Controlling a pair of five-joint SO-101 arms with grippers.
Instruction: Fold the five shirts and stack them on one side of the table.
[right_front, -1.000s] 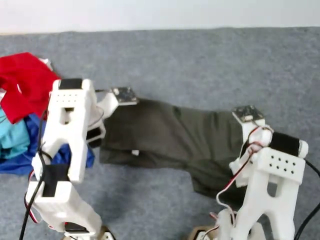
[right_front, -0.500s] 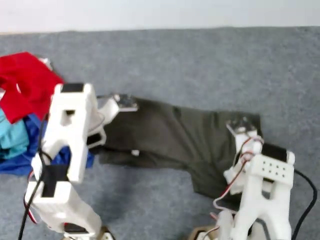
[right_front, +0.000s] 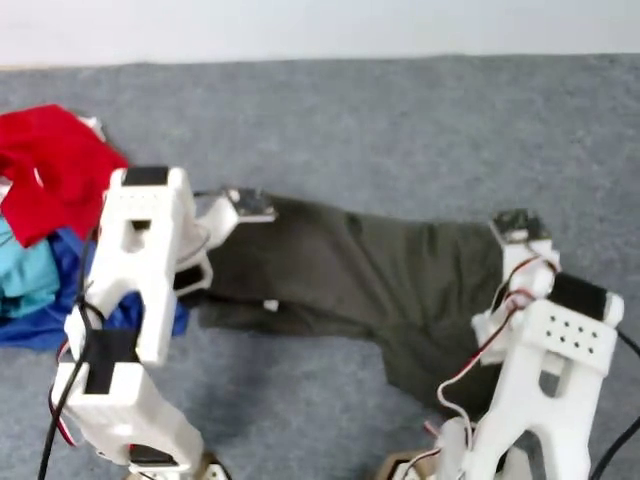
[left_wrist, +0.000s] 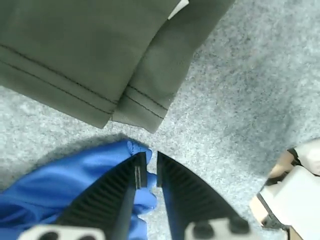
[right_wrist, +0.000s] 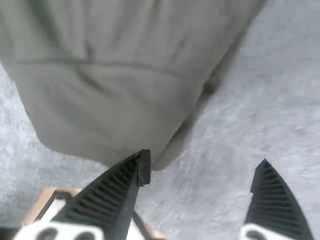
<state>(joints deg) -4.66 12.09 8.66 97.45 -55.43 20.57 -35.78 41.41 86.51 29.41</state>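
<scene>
An olive green shirt (right_front: 350, 270) lies spread and creased across the middle of the grey table (right_front: 400, 130). The left arm (right_front: 140, 250) stands at its left end. My left gripper (left_wrist: 148, 172) hovers slightly open over the edge of a blue shirt (left_wrist: 60, 185), just off the olive shirt's hemmed corner (left_wrist: 135, 105), with nothing held. The right arm (right_front: 545, 330) stands at the shirt's right end. There my right gripper (right_wrist: 203, 170) is open wide above the olive shirt's edge (right_wrist: 115, 75); one fingertip is over cloth, the other over bare table.
A loose pile at the table's left holds a red shirt (right_front: 50, 170), a teal shirt (right_front: 25, 270) and the blue shirt (right_front: 40, 320). Bare grey table stretches along the far side and the far right. A pale wall runs behind the table.
The right arm drew in toward the near left over the olive shirt, then swung back out to the shirt's right edge. The left arm shifted slightly at first, then stayed still.
</scene>
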